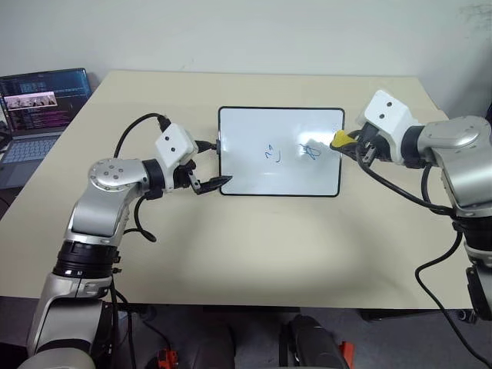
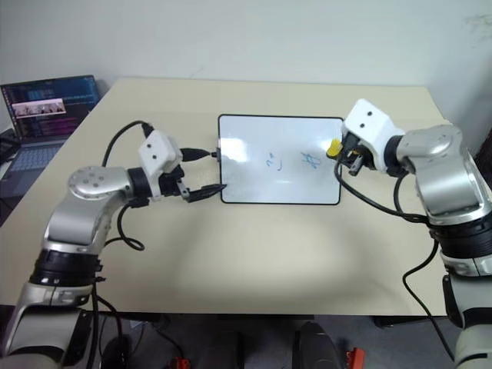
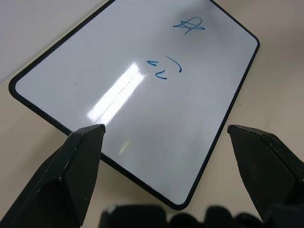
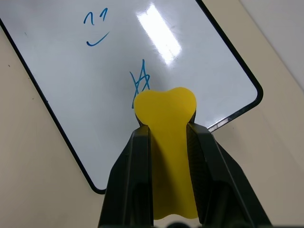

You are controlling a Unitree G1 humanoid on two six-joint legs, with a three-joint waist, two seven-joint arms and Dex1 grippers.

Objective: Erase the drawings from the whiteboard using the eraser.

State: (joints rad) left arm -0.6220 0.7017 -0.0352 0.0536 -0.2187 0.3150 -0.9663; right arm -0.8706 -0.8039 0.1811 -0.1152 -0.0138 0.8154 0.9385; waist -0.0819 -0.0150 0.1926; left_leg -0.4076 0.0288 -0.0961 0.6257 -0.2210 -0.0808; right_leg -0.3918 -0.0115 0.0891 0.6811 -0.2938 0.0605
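The whiteboard (image 1: 254, 131) lies flat in the middle of the table. Two blue drawings show on it: a small smiley (image 1: 272, 155) near the centre and a crossed scribble (image 1: 309, 150) to its right. My right gripper (image 4: 167, 129) is shut on the yellow eraser (image 1: 340, 139). It holds the eraser over the board's right edge, just beside the crossed scribble (image 4: 139, 86). My left gripper (image 3: 164, 128) stands open at the board's left edge. One of its fingers (image 1: 219, 183) lies by the near left corner, the other by the edge higher up.
An open laptop (image 1: 34, 108) stands at the table's far left corner. The beige table (image 1: 231, 254) stretches wide in front of the board. Black cables hang from both arms near the table's sides.
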